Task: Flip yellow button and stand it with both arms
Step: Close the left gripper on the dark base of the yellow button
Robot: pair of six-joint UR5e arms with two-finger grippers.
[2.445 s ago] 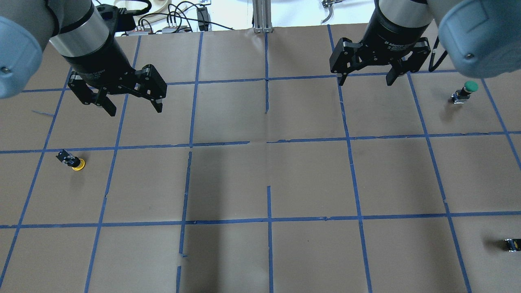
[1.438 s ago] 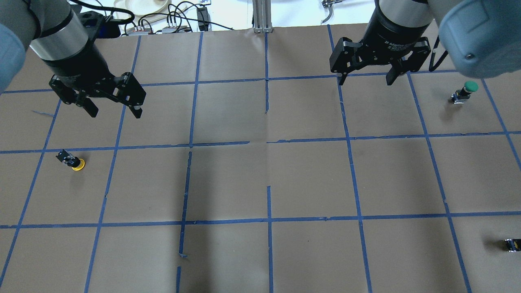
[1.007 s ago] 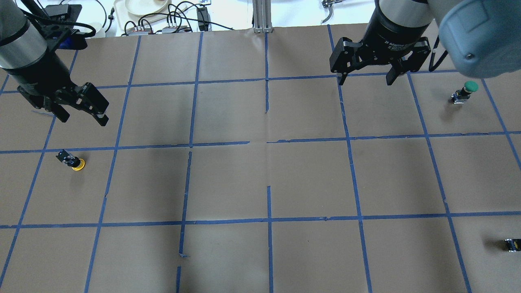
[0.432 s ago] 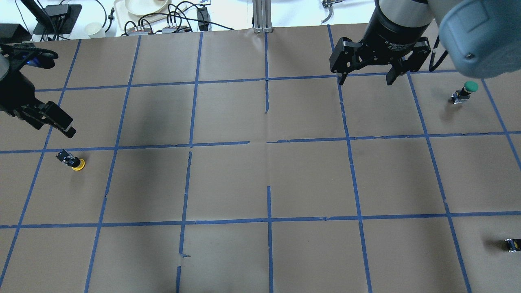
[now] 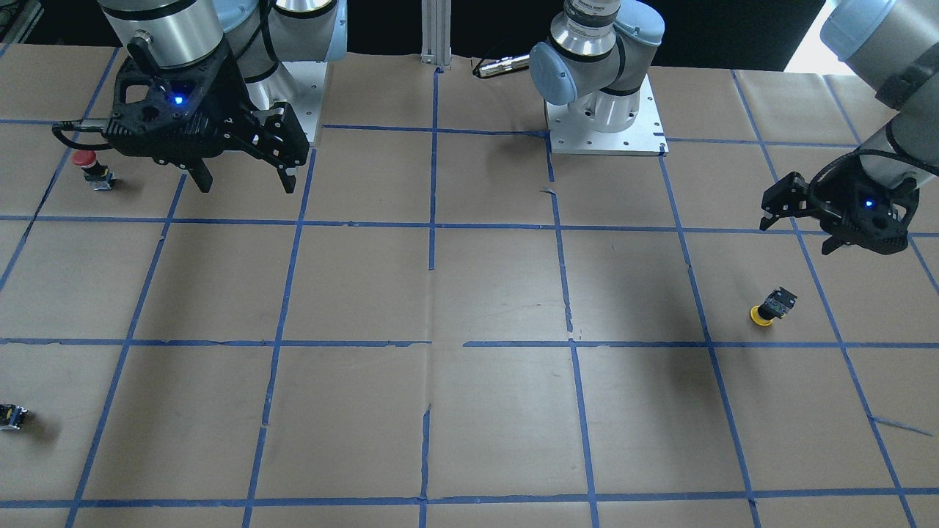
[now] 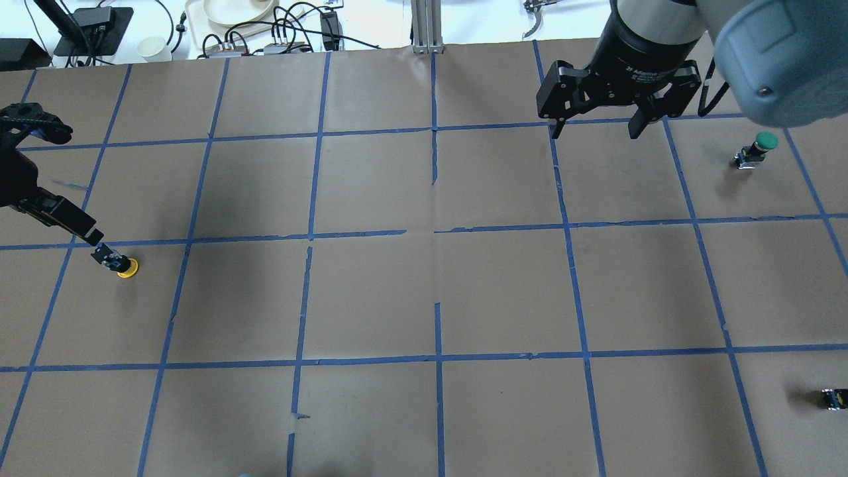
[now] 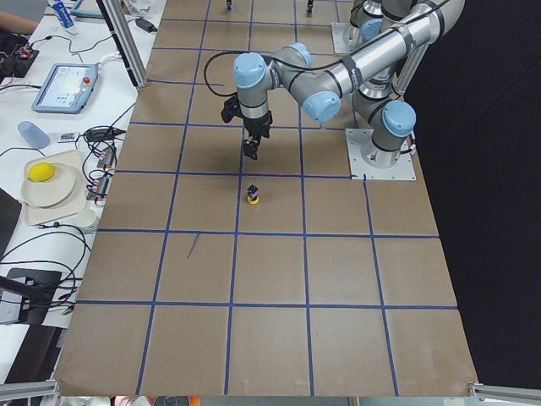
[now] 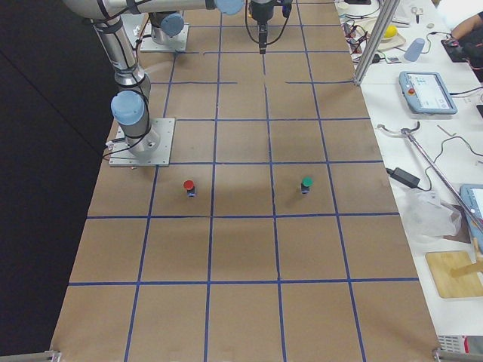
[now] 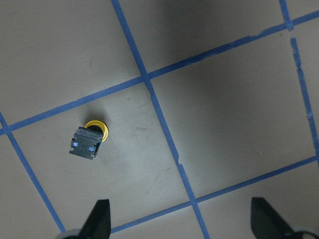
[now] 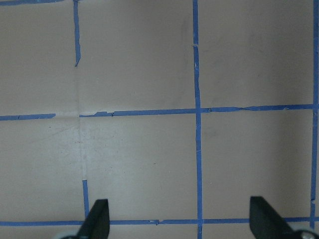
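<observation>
The yellow button [image 5: 770,306] rests cap down on the brown paper with its black body leaning upward. It also shows in the overhead view [image 6: 119,262], the exterior left view [image 7: 253,194] and the left wrist view [image 9: 87,141]. My left gripper [image 5: 796,236] is open and empty. It hangs above the paper just beyond the button, toward the robot's base. In the left wrist view the button lies up and left of the open left gripper [image 9: 182,221]. My right gripper [image 5: 246,182] is open and empty, far off over the other half of the table [image 6: 596,130].
A red-capped button [image 5: 88,165] stands near the right gripper. A green-capped button [image 6: 758,147] stands at the right. A tiny dark block [image 6: 833,397] lies near the right edge. The arm bases [image 5: 605,110] are bolted at the robot's side. Cables and dishes [image 6: 232,13] lie beyond the far edge.
My left arm has swung left and lowered, so its open gripper now hangs close by the yellow button. The button and the right arm have not moved.
</observation>
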